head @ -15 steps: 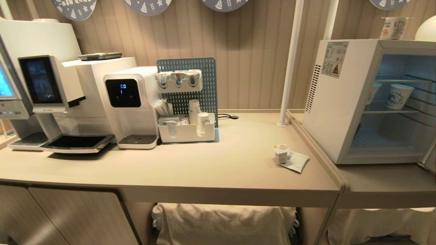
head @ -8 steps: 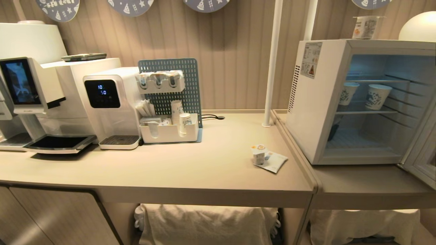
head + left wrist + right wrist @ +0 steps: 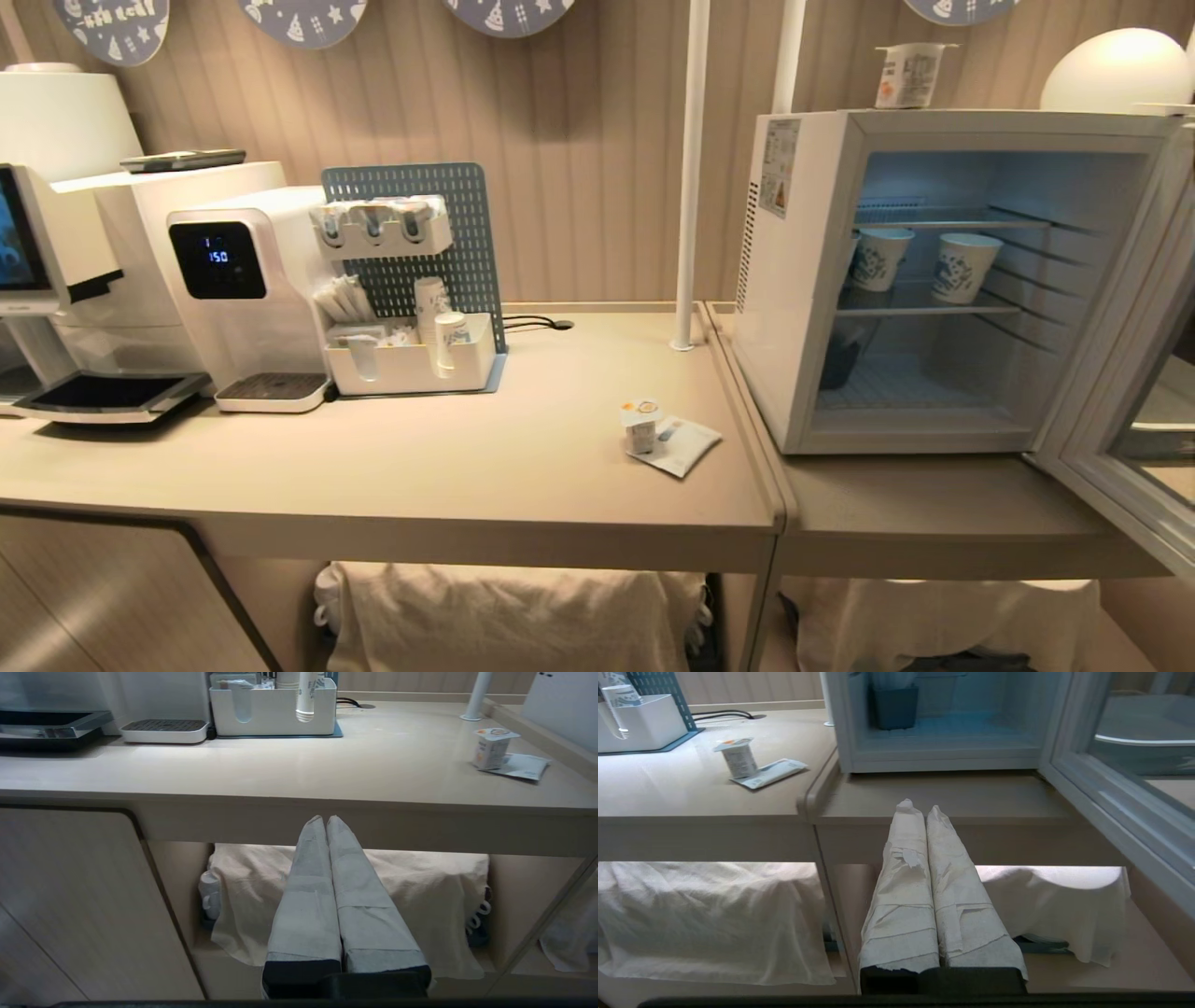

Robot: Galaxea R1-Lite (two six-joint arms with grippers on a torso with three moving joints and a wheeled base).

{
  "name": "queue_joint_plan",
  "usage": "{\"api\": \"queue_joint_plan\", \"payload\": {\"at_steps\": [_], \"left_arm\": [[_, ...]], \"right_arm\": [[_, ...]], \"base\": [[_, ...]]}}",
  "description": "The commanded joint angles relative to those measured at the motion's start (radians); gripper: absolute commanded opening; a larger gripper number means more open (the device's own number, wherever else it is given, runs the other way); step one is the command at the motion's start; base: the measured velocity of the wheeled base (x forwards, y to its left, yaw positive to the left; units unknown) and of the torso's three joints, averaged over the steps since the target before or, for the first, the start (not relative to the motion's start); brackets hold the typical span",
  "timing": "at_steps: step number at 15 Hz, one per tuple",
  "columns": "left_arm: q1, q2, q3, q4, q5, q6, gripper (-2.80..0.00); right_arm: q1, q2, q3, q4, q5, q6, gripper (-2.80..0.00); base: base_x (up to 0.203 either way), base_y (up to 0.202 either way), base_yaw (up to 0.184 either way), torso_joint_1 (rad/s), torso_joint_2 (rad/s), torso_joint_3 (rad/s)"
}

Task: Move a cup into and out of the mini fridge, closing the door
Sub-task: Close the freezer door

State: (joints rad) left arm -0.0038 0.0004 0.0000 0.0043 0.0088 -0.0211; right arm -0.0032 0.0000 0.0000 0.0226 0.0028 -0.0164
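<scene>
**Standing cup, open fridge, both grippers parked**

Standing upright on the counter (image 3: 467,467), the cup (image 3: 640,426) touches a flat paper packet (image 3: 681,444), near the mini fridge (image 3: 794,280). Its door (image 3: 1111,439) hangs wide open; three paper cups (image 3: 966,266) sit on a wire shelf inside. Below the counter edge, the left gripper (image 3: 325,820) and right gripper (image 3: 920,807) have fingers pressed together, empty.

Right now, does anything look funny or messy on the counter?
Nothing is spilled or broken. The fridge door hangs wide open, and the cup stands upright on the counter, partly on a flat paper packet lying askew.
</scene>
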Motion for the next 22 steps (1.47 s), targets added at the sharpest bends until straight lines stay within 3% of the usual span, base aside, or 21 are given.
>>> {"api": "queue_joint_plan", "payload": {"at_steps": [1, 22], "left_arm": [[0.001, 0.0, 0.002, 0.0, 0.0, 0.001, -2.8], [0.001, 0.0, 0.002, 0.0, 0.0, 0.0, -2.8]], "right_arm": [[0.0, 0.002, 0.0, 0.0, 0.0, 0.0, -2.8], [0.0, 0.002, 0.0, 0.0, 0.0, 0.0, -2.8]], "base": [[0.0, -0.194, 0.003, -0.004, 0.0, 0.004], [0.0, -0.193, -0.001, 0.002, 0.0, 0.003]]}}
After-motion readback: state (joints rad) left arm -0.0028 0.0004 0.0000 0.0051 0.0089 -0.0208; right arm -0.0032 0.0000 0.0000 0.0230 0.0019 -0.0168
